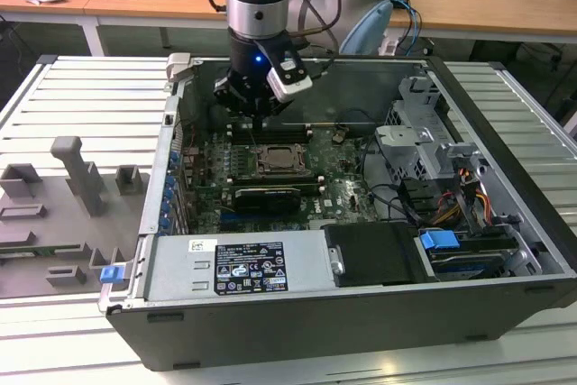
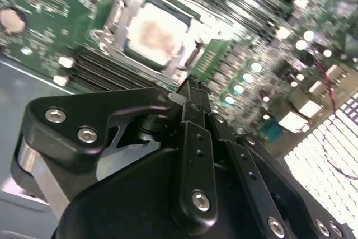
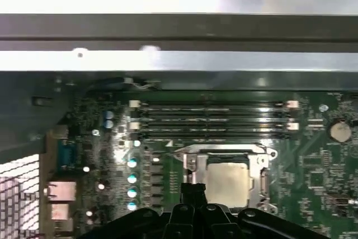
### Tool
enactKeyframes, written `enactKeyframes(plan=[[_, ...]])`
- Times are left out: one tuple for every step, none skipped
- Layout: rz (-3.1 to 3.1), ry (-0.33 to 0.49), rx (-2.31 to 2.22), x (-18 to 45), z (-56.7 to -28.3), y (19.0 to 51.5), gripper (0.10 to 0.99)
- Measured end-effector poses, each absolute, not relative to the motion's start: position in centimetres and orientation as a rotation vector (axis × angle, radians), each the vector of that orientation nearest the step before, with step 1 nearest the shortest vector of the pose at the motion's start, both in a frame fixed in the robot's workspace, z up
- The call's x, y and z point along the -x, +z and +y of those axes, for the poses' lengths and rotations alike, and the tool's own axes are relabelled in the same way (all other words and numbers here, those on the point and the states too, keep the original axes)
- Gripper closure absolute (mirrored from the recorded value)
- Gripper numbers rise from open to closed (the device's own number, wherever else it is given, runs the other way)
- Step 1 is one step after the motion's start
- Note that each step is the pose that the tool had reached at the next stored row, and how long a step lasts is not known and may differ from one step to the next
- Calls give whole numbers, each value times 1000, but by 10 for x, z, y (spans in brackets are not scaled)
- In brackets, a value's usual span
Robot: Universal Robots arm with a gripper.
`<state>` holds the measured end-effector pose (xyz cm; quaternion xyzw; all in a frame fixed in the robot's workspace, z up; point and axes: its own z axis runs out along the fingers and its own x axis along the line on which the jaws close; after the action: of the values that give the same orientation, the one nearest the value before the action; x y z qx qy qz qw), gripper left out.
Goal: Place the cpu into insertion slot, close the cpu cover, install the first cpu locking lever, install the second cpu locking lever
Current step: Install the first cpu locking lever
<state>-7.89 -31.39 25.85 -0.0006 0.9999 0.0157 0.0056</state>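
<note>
The cpu (image 3: 226, 184) shows its dull silver-beige face lying flat in the insertion slot (image 1: 278, 161) on the green board. The silver cpu cover (image 3: 258, 166) lies down around the chip as a frame, and the chip shows through its window. In the second wrist view the cpu (image 2: 152, 31) and the cpu cover (image 2: 124, 10) look the same. My gripper (image 3: 193, 190) hangs just above the board beside one edge of the cover, its black fingers together with nothing between them. In the exterior view my gripper (image 1: 257, 120) is slightly behind the socket. I cannot tell how the locking levers stand.
Long black memory slots (image 3: 212, 118) run beside the socket. A black card (image 1: 266, 196) stands in front of the socket, with a silver power supply (image 1: 239, 263) along the case front. A drive cage (image 1: 424, 146) and cables fill the exterior view's right. The case wall (image 3: 179, 60) rises close by.
</note>
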Motion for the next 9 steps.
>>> enactKeyframes(plan=[[3130, 50, 2, 83, -314, 258, 980], [3130, 51, 2, 87, -314, 258, 980], [3129, 52, 2, 92, -314, 259, 980], [3129, 52, 2, 96, -314, 259, 980], [3129, 52, 2, 99, -314, 258, 980], [3129, 53, 2, 101, -314, 258, 980], [3129, 52, 2, 107, -314, 258, 980], [3129, 53, 2, 109, -313, 258, 980], [3129, 53, 2, 110, -312, 258, 980]])
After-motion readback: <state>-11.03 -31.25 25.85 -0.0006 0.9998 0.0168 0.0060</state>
